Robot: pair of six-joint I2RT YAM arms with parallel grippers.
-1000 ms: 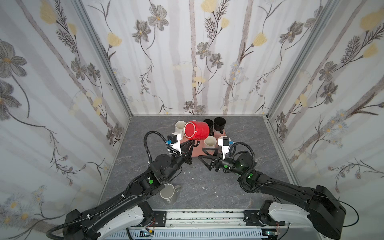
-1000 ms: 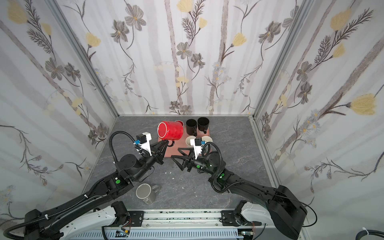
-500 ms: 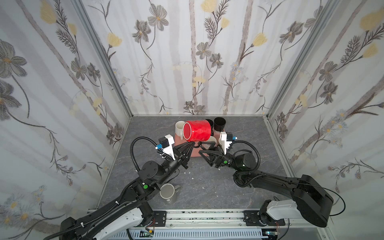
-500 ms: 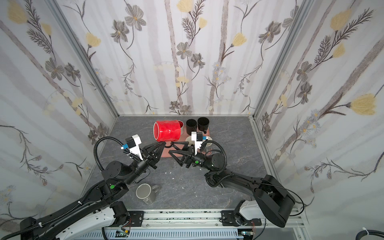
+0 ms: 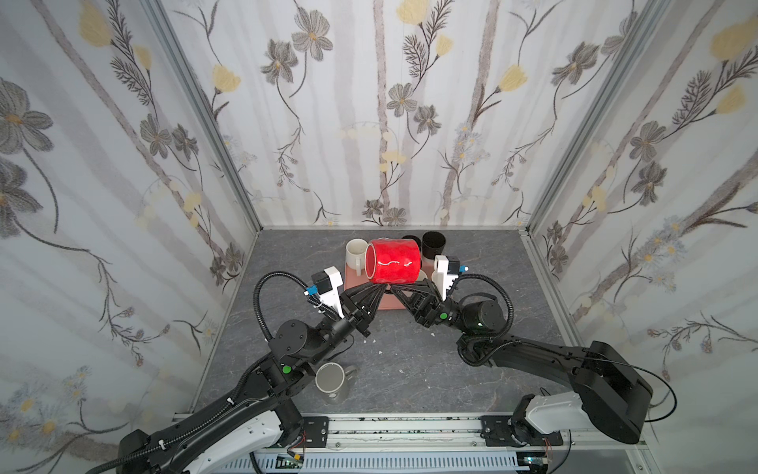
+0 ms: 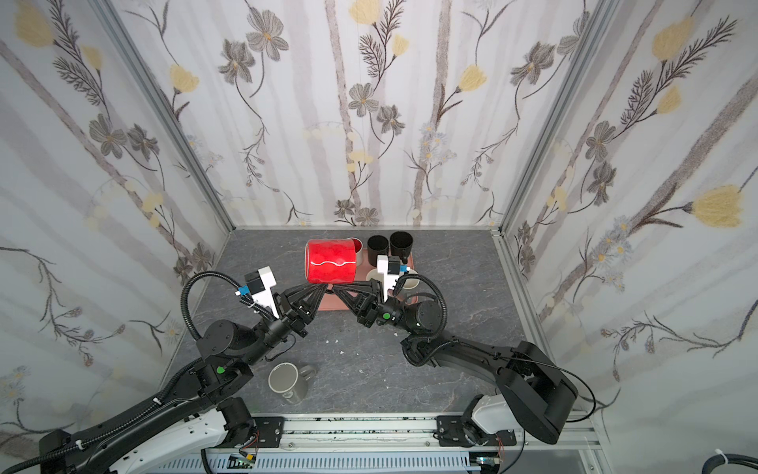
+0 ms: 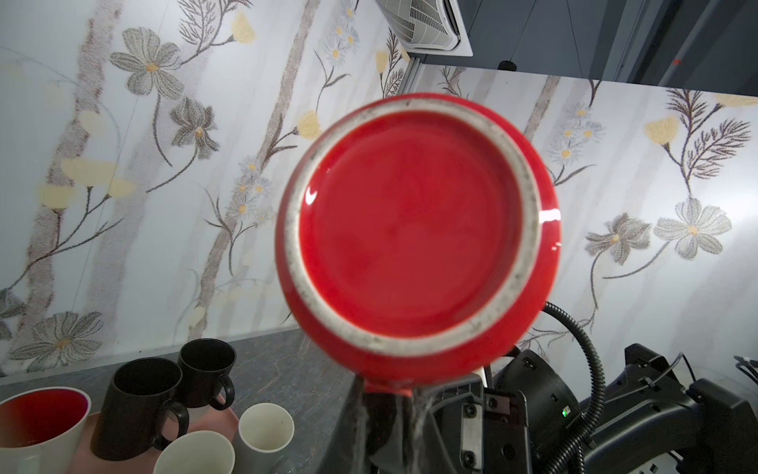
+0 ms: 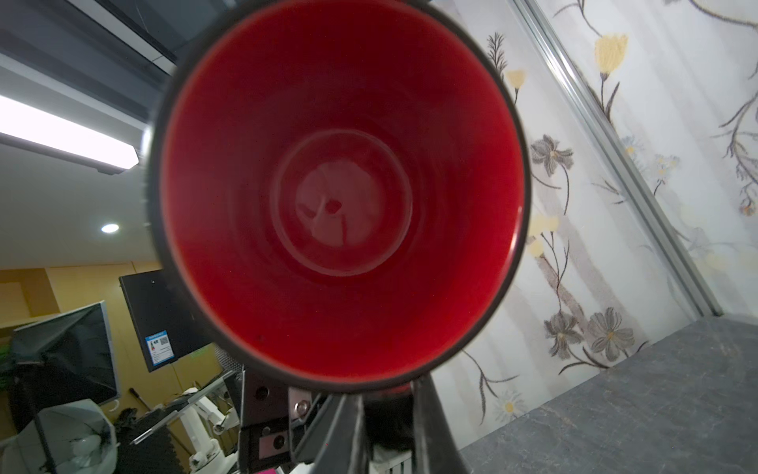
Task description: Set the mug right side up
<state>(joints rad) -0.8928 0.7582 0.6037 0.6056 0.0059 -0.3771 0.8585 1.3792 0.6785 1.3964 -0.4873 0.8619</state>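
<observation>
**red mug held on its side, both jaws closed under it**

the left jaws are closed on the handle (image 7: 385,383) of the red mug (image 7: 414,230). in the left wrist view the left fingers (image 7: 355,435) stand either side of that handle, just under the mug's base. the right jaws are closed as well, coming in from the opposite side. in the right wrist view the right fingers (image 8: 430,435) flank a dark, blurred stub right under the mug's rim, which looks like the same handle. in both top views the two sets of tips nearly touch beneath the mug.

the red mug (image 5: 396,262) (image 6: 332,262) lies on its side in the air, clear of the counter (image 5: 484,266), with its handle underneath. its pale foot ring and base face the left wrist camera, and its open red mouth (image 8: 340,197) faces the right wrist camera. in both top views the base points left and the mouth points right, and the mug covers part of the pink tray (image 5: 387,305) (image 6: 328,305).

the tray sits toward the back of the counter. it carries a white mug (image 5: 356,252), two black mugs (image 6: 377,248) (image 6: 401,242) and two pale cups (image 7: 266,427) (image 7: 195,453), all mouth up.

a grey mug (image 5: 330,379) (image 6: 285,379) stands upright near the front edge, just beside the left arm and well apart from the tray. small white specks lie scattered on the counter between the arms.
</observation>
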